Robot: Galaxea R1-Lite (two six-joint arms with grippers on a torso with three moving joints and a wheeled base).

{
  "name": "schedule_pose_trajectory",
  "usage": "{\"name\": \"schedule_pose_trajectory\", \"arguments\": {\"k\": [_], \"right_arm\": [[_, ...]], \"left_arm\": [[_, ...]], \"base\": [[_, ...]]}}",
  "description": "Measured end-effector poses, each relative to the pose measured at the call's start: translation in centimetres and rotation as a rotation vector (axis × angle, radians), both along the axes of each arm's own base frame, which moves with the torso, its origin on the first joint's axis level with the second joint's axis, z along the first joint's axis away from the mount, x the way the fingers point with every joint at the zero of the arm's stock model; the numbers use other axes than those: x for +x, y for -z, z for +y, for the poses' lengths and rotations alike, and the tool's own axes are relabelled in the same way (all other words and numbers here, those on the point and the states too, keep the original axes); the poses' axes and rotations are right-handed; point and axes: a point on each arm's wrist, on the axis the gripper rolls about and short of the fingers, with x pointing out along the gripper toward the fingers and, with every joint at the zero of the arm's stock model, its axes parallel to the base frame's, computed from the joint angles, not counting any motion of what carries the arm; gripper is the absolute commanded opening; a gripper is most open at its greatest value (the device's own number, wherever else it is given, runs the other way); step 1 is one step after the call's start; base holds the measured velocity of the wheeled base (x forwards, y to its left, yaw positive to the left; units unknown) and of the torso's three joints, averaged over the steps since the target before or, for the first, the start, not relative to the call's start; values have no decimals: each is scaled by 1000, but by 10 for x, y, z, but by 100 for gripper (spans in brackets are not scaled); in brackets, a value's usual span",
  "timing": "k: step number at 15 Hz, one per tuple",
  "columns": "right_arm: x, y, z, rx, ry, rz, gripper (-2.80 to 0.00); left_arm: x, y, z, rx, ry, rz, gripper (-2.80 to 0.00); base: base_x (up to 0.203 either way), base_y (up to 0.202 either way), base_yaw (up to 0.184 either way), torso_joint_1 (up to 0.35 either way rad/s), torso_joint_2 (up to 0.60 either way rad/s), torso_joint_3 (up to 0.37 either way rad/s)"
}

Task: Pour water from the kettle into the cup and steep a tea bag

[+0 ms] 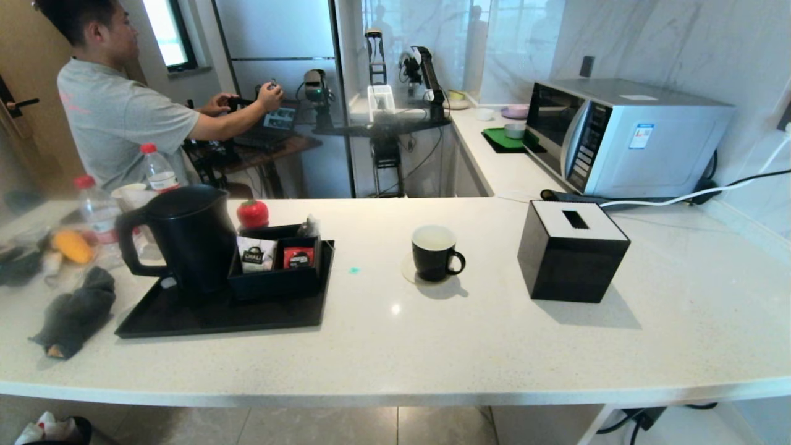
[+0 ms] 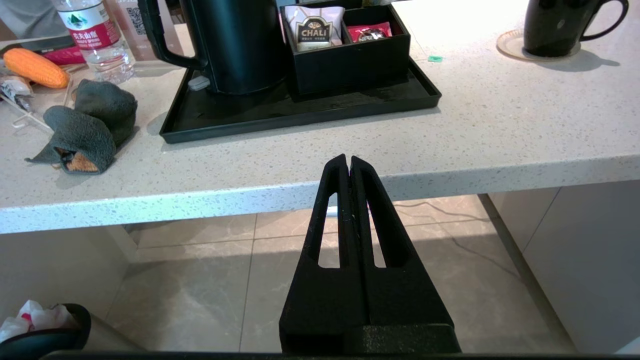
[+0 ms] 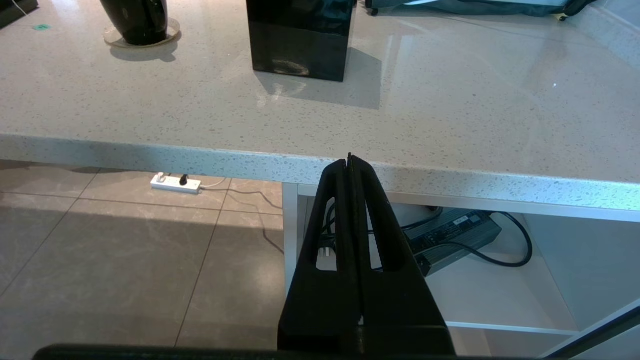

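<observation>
1. Nothing started yet: left tool [image 2: 349, 162] parked low in front of the counter [image 1: 469, 346] edge, fingers pressed together, empty. Same for the right tool [image 3: 350, 161], shut tight, holding nothing, hanging off the near edge.
2. Kettle [image 1: 188, 238] sitting upright on the black tray [image 1: 185, 318] at the left, lid on, loop handle [image 1: 126, 244] facing left and outward. Probably a left-arm job: open up first, then come in from the handle side and clamp the loop high up.
3. Cup [image 1: 434, 252] standing on a coaster [image 1: 409, 272] mid-counter, well apart from the tray, handle pointing right. Looks empty, white inside showing. Best to lift the kettle clear of the tray lip before swinging over.
4. Tea bag at the back right, behind a CHALI packet [image 1: 255, 254] and a red packet [image 1: 298, 257] in the black organiser box [image 1: 275, 281] just beside the kettle. Tight squeeze there, easy to bump.
5. Other clutter: tissue box [image 1: 571, 250] right of the cup, grey cloth [image 1: 77, 312] and water bottles [image 1: 96, 210] left of the tray, microwave [image 1: 624, 136] at the back. Person [image 1: 117, 105] working behind the counter.
</observation>
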Motion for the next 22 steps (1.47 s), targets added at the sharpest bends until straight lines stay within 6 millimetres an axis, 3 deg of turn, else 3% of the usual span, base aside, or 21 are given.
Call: {"name": "schedule_pose_trajectory", "arguments": {"k": [22], "right_arm": [[0, 0, 0, 0, 0, 1, -280]], "left_arm": [[0, 0, 0, -12, 0, -1, -280]], "base": [[0, 0, 0, 0, 0, 0]]}}
